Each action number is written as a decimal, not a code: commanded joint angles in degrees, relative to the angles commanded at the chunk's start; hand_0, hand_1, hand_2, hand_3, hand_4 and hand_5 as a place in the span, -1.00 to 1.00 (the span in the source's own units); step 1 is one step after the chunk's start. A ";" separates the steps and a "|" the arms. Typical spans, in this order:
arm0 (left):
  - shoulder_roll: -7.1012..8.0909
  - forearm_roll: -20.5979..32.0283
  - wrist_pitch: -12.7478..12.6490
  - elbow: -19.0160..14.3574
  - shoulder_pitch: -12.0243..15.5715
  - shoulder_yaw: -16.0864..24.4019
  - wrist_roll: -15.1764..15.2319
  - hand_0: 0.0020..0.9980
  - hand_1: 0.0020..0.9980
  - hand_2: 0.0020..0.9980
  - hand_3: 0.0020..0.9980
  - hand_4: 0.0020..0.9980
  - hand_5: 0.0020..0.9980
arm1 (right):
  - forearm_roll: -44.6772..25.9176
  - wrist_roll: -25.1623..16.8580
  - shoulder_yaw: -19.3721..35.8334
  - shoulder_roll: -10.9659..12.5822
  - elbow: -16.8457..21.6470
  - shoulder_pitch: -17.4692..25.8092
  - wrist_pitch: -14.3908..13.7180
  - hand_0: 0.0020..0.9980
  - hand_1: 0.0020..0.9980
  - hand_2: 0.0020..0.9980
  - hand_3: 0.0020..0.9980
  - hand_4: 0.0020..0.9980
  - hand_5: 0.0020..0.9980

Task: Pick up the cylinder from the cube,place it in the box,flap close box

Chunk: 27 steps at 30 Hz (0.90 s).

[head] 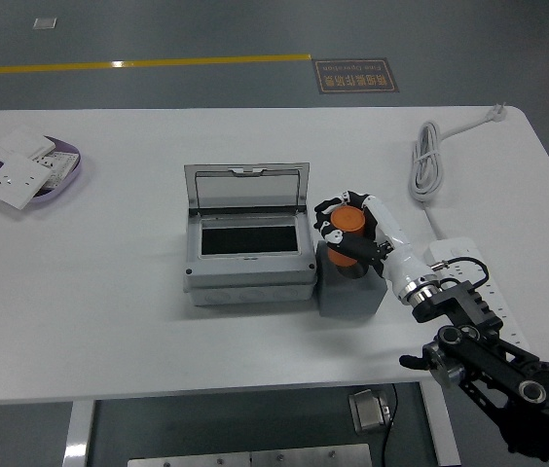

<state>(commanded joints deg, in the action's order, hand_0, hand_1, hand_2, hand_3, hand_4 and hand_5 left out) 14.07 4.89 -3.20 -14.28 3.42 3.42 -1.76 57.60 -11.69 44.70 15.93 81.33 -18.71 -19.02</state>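
We are at the first step: our right robot hand (pixel 345 232) has its fingers curled around the orange cylinder (pixel 348 221), which sits on top of the grey cube (pixel 350 292) just to the right of the grey box (pixel 249 245). Whether the cylinder has lifted clear of the cube we cannot tell — from this height it looks to be on it or barely above. Nothing else is done yet: we judge that the lift, the carry leftward over the box wall, the release and the closing of the flap all remain. The box stands open, its lid (pixel 246 187) tilted up at the far side, and the dark interior shows nothing inside. Far off at the table's (pixel 109 321) left, a purple tray (pixel 72 171) holds white wall switch plates (pixel 19 180). To the right lie a coiled white cable (pixel 424 167) and a power strip (pixel 461 265) — neither is in the path.
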 joint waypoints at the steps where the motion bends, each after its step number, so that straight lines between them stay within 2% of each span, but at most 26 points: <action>1: 0.00 0.01 0.00 0.00 0.00 -0.01 0.00 0.13 0.23 0.15 0.20 0.42 -0.59 | 0.06 0.08 -0.08 -0.04 0.03 -0.14 -0.04 -0.07 -0.21 -0.34 -0.57 -1.00 -1.00; 9: 0.13 0.46 0.03 -0.05 -0.19 -0.49 -0.05 0.13 0.23 0.15 0.20 0.42 -0.59 | 9.65 8.94 -5.88 -3.51 -1.03 -7.78 -0.31 -0.12 -0.26 -0.36 -0.59 -1.00 -1.00; 13: 0.16 1.00 0.05 -0.01 -0.15 -1.06 -0.08 0.13 0.23 0.15 0.20 0.42 -0.59 | 16.74 14.57 -7.84 -5.62 -1.79 -11.25 1.19 -0.12 -0.26 -0.36 -0.59 -1.00 -1.00; 14: 0.18 1.14 0.05 0.00 -0.15 -1.19 -0.08 0.13 0.23 0.15 0.20 0.42 -0.59 | 18.68 16.03 -8.35 -6.13 -2.02 -12.05 1.56 -0.36 -0.29 -0.41 -0.59 -1.00 -1.00; 22: 0.36 1.71 0.06 0.00 -0.26 -1.76 -0.08 0.13 0.23 0.15 0.20 0.43 -0.58 | 33.15 25.96 -13.43 -10.05 -5.15 -17.30 4.96 -0.44 -0.33 -0.39 -0.58 -1.00 -1.00; 27: 0.45 2.06 0.05 0.01 -0.23 -2.12 -0.09 0.13 0.23 0.15 0.20 0.43 -0.58 | 41.59 28.94 -16.04 -11.77 -7.11 -19.48 7.10 -0.47 -0.34 -0.39 -0.58 -1.00 -1.00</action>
<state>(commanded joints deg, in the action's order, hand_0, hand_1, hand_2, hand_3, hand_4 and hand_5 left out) 14.52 6.96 -3.15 -14.27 3.18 1.30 -1.85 99.19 17.25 28.66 4.16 74.21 -38.19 -11.92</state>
